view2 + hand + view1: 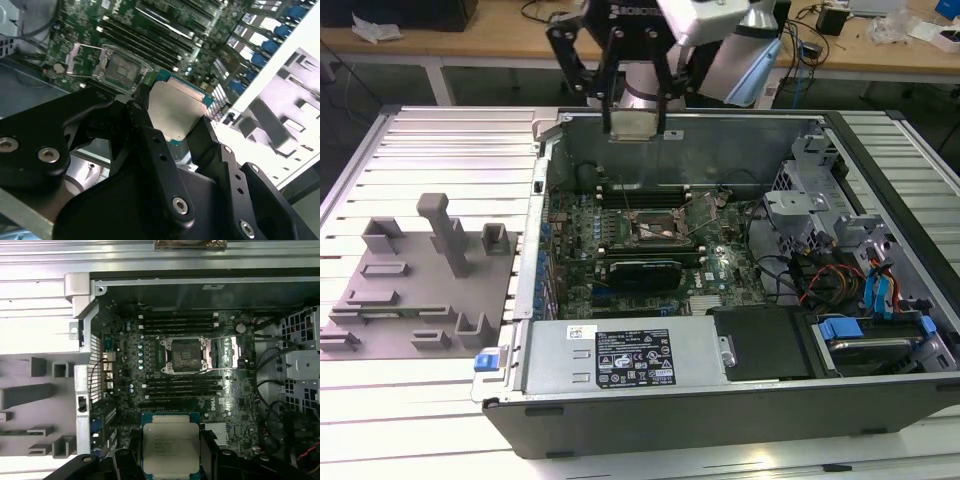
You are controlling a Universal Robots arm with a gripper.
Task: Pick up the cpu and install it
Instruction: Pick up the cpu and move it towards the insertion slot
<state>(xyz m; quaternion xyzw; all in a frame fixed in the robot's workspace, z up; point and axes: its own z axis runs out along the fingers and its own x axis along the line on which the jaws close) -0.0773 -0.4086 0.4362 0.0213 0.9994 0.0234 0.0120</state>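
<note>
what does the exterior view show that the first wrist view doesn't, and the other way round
Exterior view: the labelled power supply, the blue drive caddies and the workbench at the back. First wrist view: the cpu's silver top face seen close, green rim included. Both: the gripper holding the cpu, the open socket and the grey fixture plate.

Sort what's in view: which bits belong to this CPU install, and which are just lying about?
Job: cpu, gripped in the claw; socket.
Lying about: grey fixture blocks; power supply; drive bay with blue tabs; memory slots.
</note>
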